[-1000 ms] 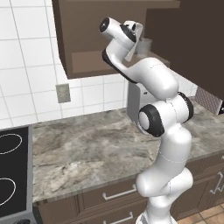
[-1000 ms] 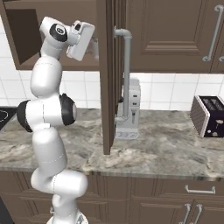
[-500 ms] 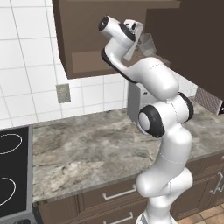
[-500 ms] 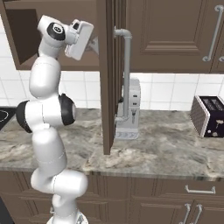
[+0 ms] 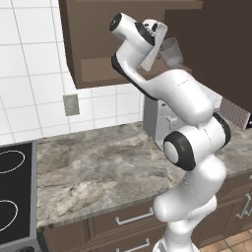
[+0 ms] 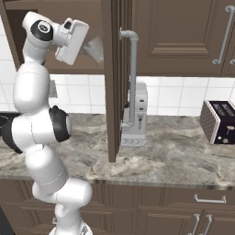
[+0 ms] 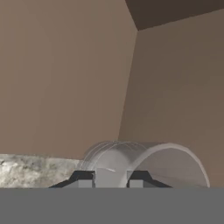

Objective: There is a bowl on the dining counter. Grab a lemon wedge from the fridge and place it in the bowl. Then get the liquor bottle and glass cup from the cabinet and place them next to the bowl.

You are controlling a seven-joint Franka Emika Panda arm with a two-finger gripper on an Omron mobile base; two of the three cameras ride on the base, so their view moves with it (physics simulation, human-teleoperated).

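Two dark fingertips of my gripper pinched on the thin rim of the translucent rounded glass cup, lower centre; smooth flat brown cabinet walls behind

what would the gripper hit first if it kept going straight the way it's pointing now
The glass cup already sits at the gripper, whose jaws are closed on its rim. Straight beyond it stands the brown inner wall of the cabinet, probably the first thing met, though depth is hard to judge.
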